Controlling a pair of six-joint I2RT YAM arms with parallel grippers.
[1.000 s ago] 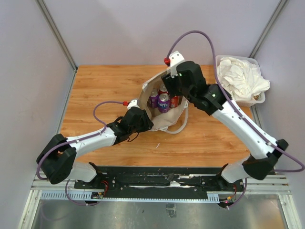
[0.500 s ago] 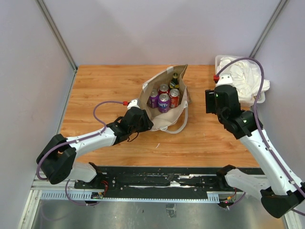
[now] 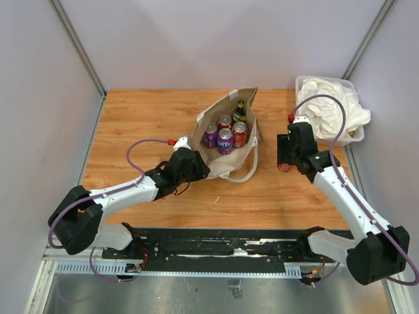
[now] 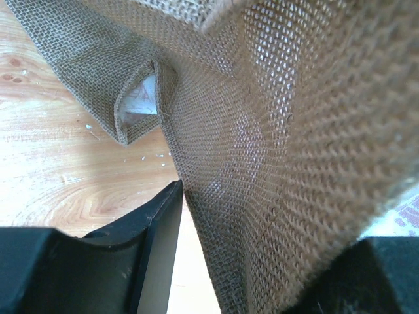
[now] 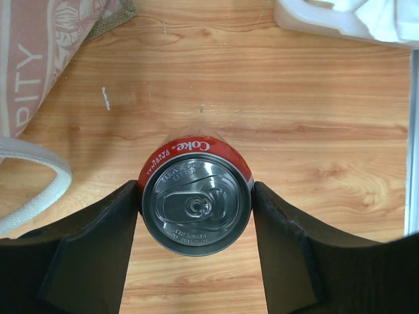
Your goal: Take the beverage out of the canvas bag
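The canvas bag [image 3: 229, 165] stands open at mid-table, with several cans [image 3: 225, 139] and a dark bottle [image 3: 240, 111] inside. My left gripper [image 3: 198, 168] grips the bag's near-left rim; in the left wrist view the woven fabric [image 4: 275, 131] runs between the fingers of my left gripper [image 4: 268, 219]. My right gripper [image 3: 284, 163] is right of the bag, over bare wood. In the right wrist view it [image 5: 196, 199] is shut on an upright red Coke can [image 5: 196, 206], one finger on each side. I cannot tell whether the can touches the table.
A clear plastic bin of white cloth [image 3: 330, 108] stands at the back right, its corner showing in the right wrist view [image 5: 327, 19]. The bag's white rope handle [image 3: 252, 167] lies toward the can and shows at the left of the right wrist view [image 5: 39, 183]. The table's right edge is near.
My right arm has swung from over the bag to the right, then moved nearer and lower with the Coke can. The left arm and the bag have barely moved.
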